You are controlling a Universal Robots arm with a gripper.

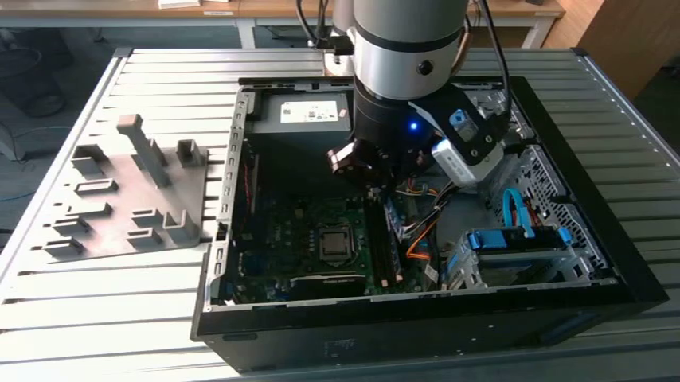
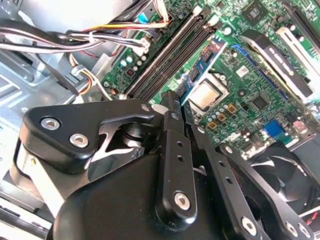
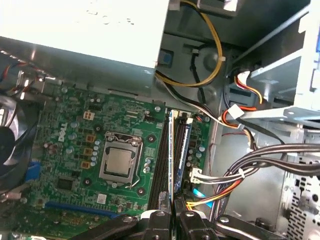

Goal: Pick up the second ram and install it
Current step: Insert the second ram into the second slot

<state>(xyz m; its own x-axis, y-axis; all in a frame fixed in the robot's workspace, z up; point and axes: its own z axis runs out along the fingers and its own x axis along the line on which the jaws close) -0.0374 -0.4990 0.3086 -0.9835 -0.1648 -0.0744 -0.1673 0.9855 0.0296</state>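
My gripper [image 1: 381, 189] is down inside the open computer case [image 1: 595, 263], above the motherboard. In both wrist views its black fingers [image 3: 160, 220] stand close together, shut on the second ram [image 3: 171, 150]. The ram is a thin stick seen edge-on, running out from the fingertips. In the second wrist view the ram [image 2: 207, 62] shows a bluish face and reaches out from the gripper [image 2: 179, 102]. It hangs along the black memory slots [image 3: 161, 160], close over them. I cannot tell whether it touches a slot.
The CPU socket [image 3: 120, 162] lies beside the slots. Cable bundles [image 3: 240, 175] run on the slots' other side, below the power-supply box [image 1: 302, 111]. A fan [image 2: 280, 170] sits at the board's edge. A grey fixture [image 1: 127, 199] with upright posts stands on the table at the exterior view's left.
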